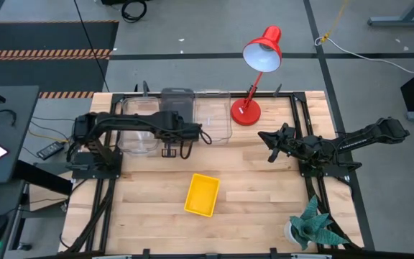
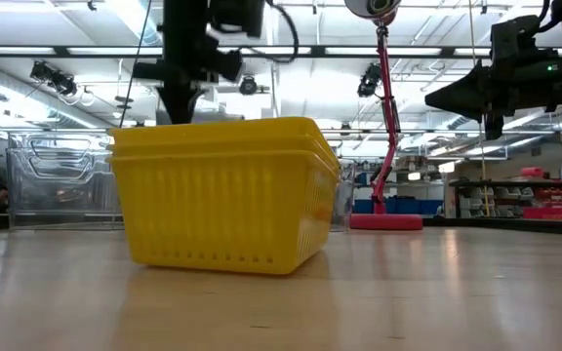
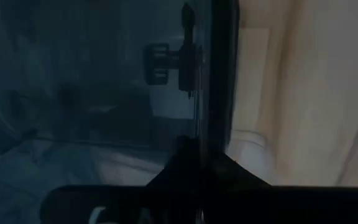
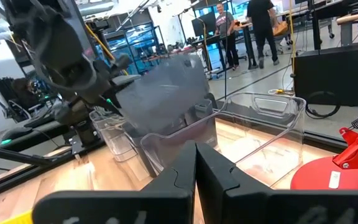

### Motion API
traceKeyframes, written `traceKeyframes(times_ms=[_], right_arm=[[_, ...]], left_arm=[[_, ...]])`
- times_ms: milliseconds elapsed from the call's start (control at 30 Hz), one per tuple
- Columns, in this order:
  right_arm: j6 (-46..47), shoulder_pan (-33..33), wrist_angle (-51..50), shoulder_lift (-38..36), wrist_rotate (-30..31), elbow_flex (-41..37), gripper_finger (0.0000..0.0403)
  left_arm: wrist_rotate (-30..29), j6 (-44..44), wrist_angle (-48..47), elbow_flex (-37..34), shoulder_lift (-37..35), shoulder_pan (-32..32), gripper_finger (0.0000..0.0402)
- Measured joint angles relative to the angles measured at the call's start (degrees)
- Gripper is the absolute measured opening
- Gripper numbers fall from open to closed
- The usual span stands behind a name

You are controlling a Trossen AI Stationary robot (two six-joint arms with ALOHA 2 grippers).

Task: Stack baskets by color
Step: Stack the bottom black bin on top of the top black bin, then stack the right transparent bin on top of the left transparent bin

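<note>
Left gripper (image 1: 169, 128): your left arm reaches across the far side of the counter; its fingers are clamped on the dark grey basket (image 1: 177, 102), gripping its wall

Dark grey basket: you hold it lifted over another dark grey basket, which stands between the clear baskets at the far edge; in the right wrist view it shows as a smoky tray (image 4: 166, 93) tilted above them

Clear baskets (image 1: 210, 119): you have them on either side of the standing dark grey basket along the far edge, just beside the red lamp's base

Yellow baskets (image 1: 202, 194): nested together, near the middle of the counter's near half, well apart from both arms

Right gripper (image 1: 270, 140): your right arm waits over the right side; its fingers are closed together, with nothing between them

Red desk lamp (image 1: 246, 111): stands at the far edge, head tipped away from the counter

Counter (image 1: 257, 194): pale wood planks, a small potted plant (image 1: 315, 226) at your near right corner
</note>
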Motion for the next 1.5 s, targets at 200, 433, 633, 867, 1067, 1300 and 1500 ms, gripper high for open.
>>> traceKeyframes(times_ms=[200, 433, 633, 867, 1067, 1300, 1500], right_arm=[[-0.01, 0.0, 0.0, 0.0, 0.0, 0.0, 0.0013], [-0.01, 0.0, 0.0, 0.0, -0.02, -0.02, 0.0013], [0.0, 0.0, 0.0, 0.0, 0.0, 0.0, 0.0013], [-0.01, 0.0, 0.0, 0.0, -0.02, -0.01, 0.0013], [-0.02, 0.0, 0.0, 0.0, -0.02, -0.02, 0.0013], [-0.02, 0.0, 0.02, 0.0, -0.02, 0.0, 0.0013], [0.0, 0.0, -0.03, 0.0, -0.01, 0.0, 0.0013]], left_arm=[[5.01, 1.89, 3.42, -3.94, 0.02, 2.19, 0.0], [11.15, 1.89, 3.76, -4.0, 0.02, 2.63, 0.0027], [9.95, 1.43, 4.75, -3.91, 0.02, 2.58, 0.0128], [8.86, -0.36, 4.68, 2.77, 0.04, 2.5, 0.0245], [8.88, -1.7, 17.32, 4.29, 0.04, 1.62, 0.0264], [8.94, -1.28, 31.3, 4.34, 3.44, 1.62, 0.0238], [8.85, -0.17, 39.63, 4.31, 7.86, 1.53, 0.0225]])
